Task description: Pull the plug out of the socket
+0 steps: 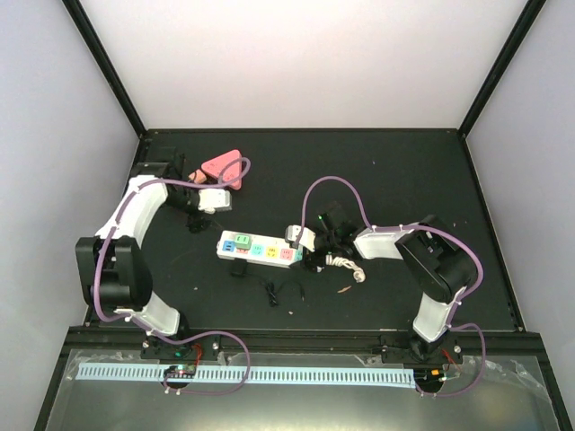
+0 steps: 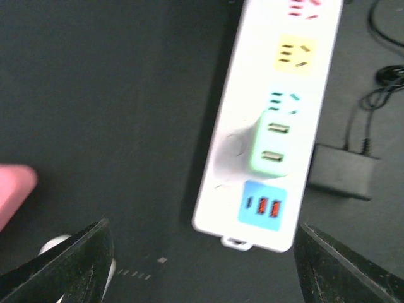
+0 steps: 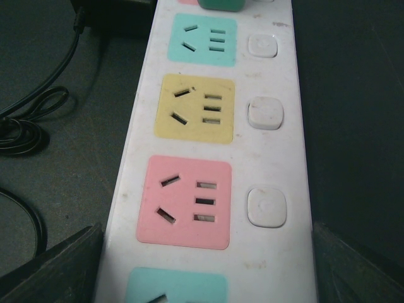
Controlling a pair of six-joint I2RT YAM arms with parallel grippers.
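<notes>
Left pincer [image 2: 203, 227]: released, fingers wide, nothing between them. Its wrist view shows the socket [image 2: 265, 126] just ahead, with the pale green plug [image 2: 268, 142] seated next to the blue end face and a black adapter [image 2: 341, 170] to the right.

Right pincer [image 3: 207, 230]: grasping the socket, a finger flush on each long edge. The switch buttons [image 3: 265, 113] are plain ahead.

Only the overhead view shows the knotted white cord [image 1: 346, 265] beside the right pincer on the worktop [image 1: 404, 171].

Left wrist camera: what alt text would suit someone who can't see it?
A pale green plug with two USB ports sits in a white power strip lying slanted on a black table. The open left gripper touches nothing, its dark fingers framing the bottom corners; a black adapter lies right of the strip.
</notes>
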